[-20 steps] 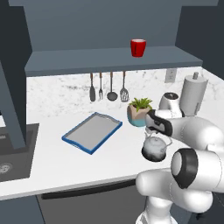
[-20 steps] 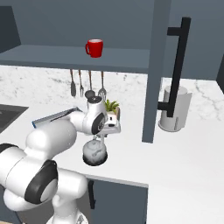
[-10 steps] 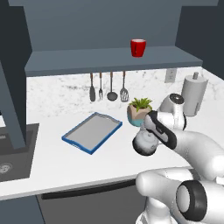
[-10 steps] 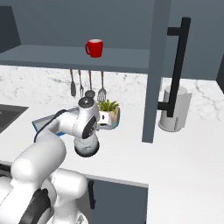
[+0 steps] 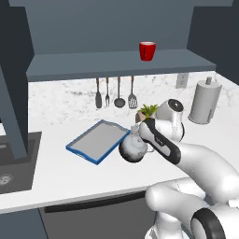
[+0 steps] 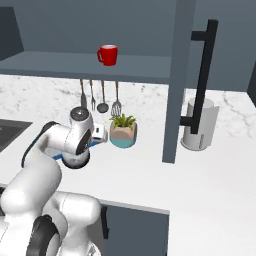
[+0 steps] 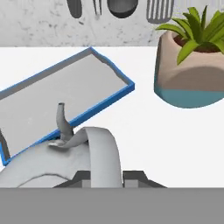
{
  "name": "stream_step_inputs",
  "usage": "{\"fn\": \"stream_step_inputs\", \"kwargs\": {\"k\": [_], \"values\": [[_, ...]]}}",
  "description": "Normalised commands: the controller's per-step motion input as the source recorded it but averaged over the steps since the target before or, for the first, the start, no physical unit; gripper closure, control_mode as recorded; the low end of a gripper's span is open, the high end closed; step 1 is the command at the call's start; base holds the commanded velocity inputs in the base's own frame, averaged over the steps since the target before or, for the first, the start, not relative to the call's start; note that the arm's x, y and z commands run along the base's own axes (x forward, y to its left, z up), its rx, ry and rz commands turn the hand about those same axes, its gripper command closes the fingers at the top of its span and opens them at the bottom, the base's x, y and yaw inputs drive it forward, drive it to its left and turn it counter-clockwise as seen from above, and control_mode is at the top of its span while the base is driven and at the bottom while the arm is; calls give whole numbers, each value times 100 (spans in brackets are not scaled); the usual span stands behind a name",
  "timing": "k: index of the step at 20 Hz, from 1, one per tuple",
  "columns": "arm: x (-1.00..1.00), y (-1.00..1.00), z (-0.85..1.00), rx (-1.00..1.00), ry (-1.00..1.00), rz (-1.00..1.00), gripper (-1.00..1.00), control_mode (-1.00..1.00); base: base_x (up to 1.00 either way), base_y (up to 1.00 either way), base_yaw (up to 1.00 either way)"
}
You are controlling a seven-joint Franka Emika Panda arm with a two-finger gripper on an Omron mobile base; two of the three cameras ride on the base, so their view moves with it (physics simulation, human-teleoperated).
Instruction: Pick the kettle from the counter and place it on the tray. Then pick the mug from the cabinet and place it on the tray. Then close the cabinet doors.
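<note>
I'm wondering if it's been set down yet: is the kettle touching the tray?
Apart. In the left base view the kettle hangs off the tray's right corner, raised over the white counter.

We note a glossy white arm [image 5: 200, 161], built of fat rounded links like swollen tubes. Dark rings mark the joints: one black band runs along the forearm link, another circles the lowest joint. A round grey cap with a dark rim tops the wrist. The tool [image 7: 107, 177] shows two small dark grey tips. No cables or screws visible.
</note>
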Motion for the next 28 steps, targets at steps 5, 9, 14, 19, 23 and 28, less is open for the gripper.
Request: {"fn": "stream_step_inputs", "kwargs": {"k": [5, 9, 14, 19, 23, 28], "values": [[56, 81, 19, 0, 0, -10, 100, -100, 0, 0, 0], [74, 67, 14, 0, 0, -19, 100, -100, 0, 0, 0], [76, 46, 19, 0, 0, -19, 100, -100, 0, 0, 0], [68, 12, 17, 0, 14, -12, 100, -100, 0, 0, 0], [58, 1, -3, 0, 13, -5, 100, -100, 0, 0, 0], [59, 0, -13, 0, 2, -1, 100, -100, 0, 0, 0]]}}
